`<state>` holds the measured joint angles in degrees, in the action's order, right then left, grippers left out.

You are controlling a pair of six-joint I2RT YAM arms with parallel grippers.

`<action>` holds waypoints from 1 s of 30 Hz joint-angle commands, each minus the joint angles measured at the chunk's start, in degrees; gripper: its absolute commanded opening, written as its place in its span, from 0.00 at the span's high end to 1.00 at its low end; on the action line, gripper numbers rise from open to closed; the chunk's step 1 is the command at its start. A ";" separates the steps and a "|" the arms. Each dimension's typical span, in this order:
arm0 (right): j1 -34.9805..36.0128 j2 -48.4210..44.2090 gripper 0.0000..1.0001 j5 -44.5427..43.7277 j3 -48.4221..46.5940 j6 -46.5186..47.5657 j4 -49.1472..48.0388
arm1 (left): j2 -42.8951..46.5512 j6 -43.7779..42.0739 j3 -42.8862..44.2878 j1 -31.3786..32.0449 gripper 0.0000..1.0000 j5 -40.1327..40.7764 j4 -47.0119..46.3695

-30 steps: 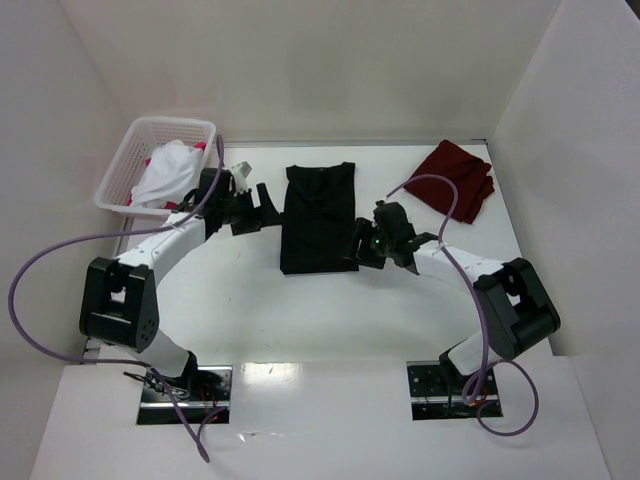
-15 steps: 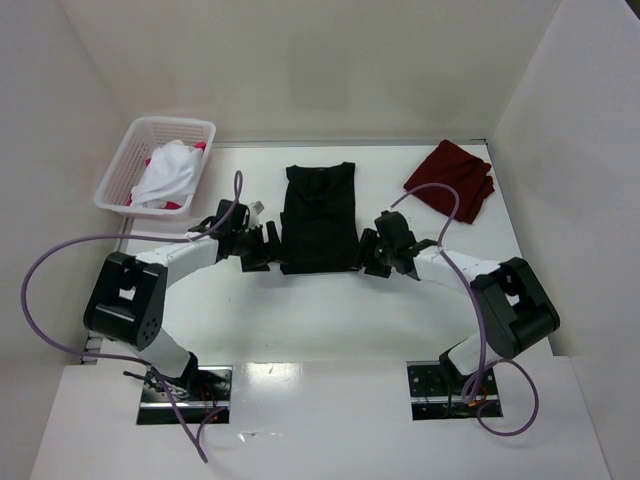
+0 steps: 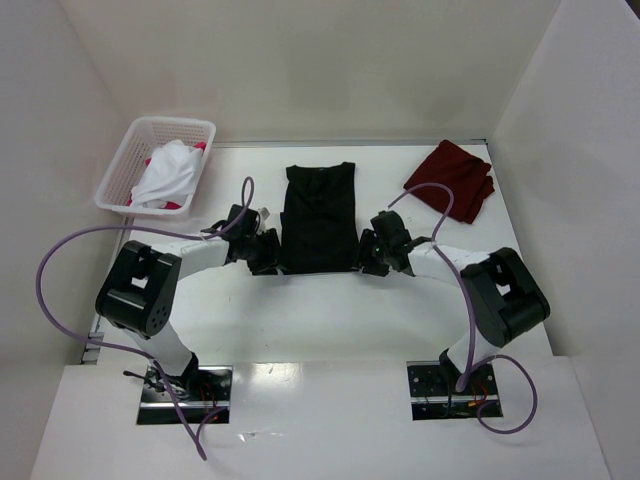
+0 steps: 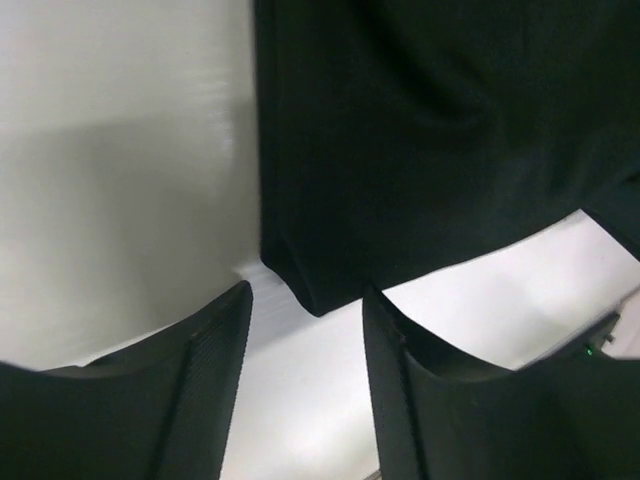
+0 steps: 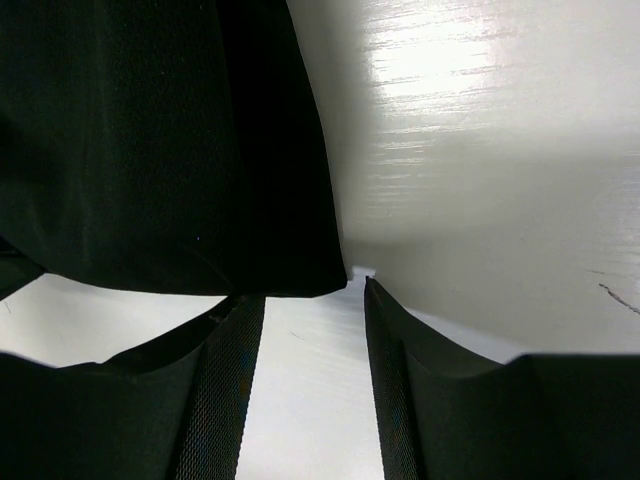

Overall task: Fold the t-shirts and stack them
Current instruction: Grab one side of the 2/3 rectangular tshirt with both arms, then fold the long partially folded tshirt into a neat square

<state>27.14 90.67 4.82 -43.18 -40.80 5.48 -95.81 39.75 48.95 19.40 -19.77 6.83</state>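
Black t-shirt (image 3: 320,215): lies flat at the middle of the bench (image 3: 320,320), folded into a long narrow strip. Its neck end points to the far side and its hem towards the arms.
Left fingers (image 3: 273,256): low over the bench at the shirt's near left corner. The left wrist view shows them parted, with the cloth corner lying in the gap at their tips and nothing clamped.
Right fingers (image 3: 367,258): low at the shirt's near right corner. The right wrist view shows them parted as well, with the corner just ahead of the gap between their tips. They hold nothing.
Maroon t-shirt (image 3: 452,178): a loosely folded bundle at the far right of the bench, well apart from the black one.
White t-shirt (image 3: 165,178): crumpled inside the basket (image 3: 170,124), with a bit of pink-red cloth (image 3: 200,147) showing at its far edge.
Basket: white plastic lattice, at the far left corner of the bench.
Cables (image 3: 60,270): purple, one looping out from each arm.
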 commanded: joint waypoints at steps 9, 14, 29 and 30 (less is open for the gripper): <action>0.29 6.53 0.63 -1.66 -4.28 0.98 -1.43 | -2.98 1.30 2.37 -0.15 0.61 2.02 -1.82; 0.29 5.66 0.82 -1.66 -4.28 0.98 -0.82 | -2.98 1.30 3.43 -0.15 0.78 2.80 -0.60; 1.51 -10.58 1.00 -1.30 4.24 -3.94 1.28 | 10.09 2.97 -3.32 -0.15 1.00 4.39 4.41; 2.30 -11.82 1.00 -1.91 4.76 -4.55 1.99 | 11.60 3.49 -3.86 0.55 1.00 4.91 5.03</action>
<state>27.75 83.96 4.45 -39.46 -43.92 5.91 -89.56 42.30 46.94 19.46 -16.67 9.13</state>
